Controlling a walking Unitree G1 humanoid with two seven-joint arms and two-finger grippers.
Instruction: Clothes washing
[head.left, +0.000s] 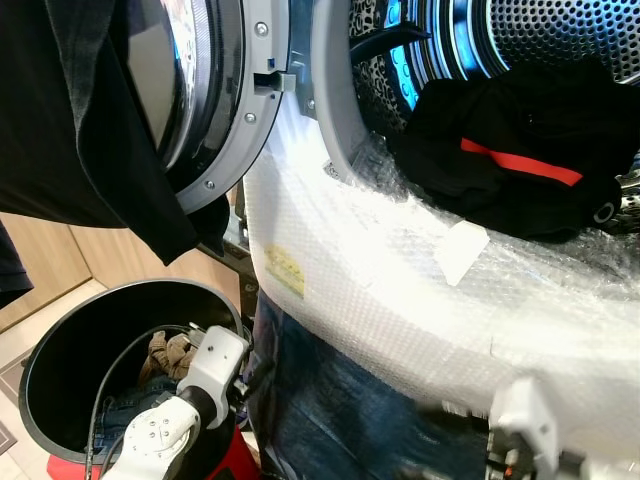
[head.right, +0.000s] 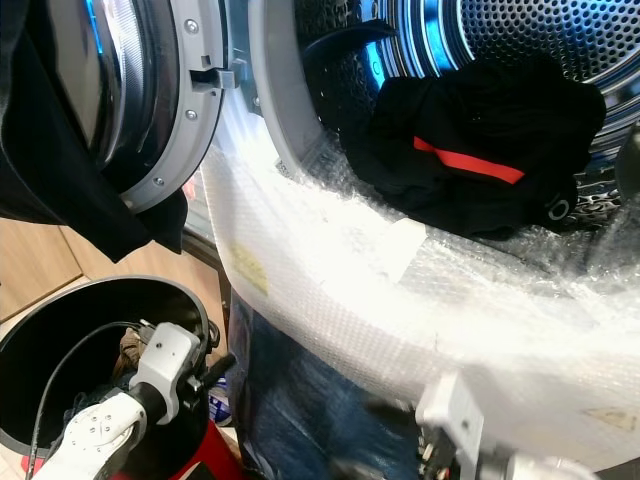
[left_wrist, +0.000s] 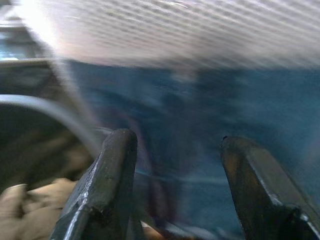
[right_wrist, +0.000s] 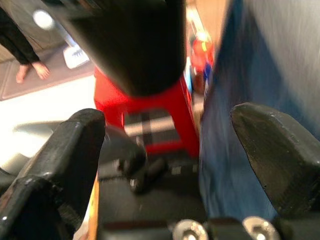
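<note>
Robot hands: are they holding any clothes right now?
No. The left end effector is open by the blue sheet hanging beside the black bin. The right end effector is open too, with nothing between its fingers.

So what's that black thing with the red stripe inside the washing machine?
It's a black garment, soft and crumpled into a heap, with a red stripe running across it. It lies at the front of the shiny, hole-dotted drum, resting against the bubble wrap that covers the opening's lower edge. Nothing holds it.

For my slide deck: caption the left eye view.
Black garment in the washer drum; blue sheet hangs below, left pincer beside the black bin.
</note>
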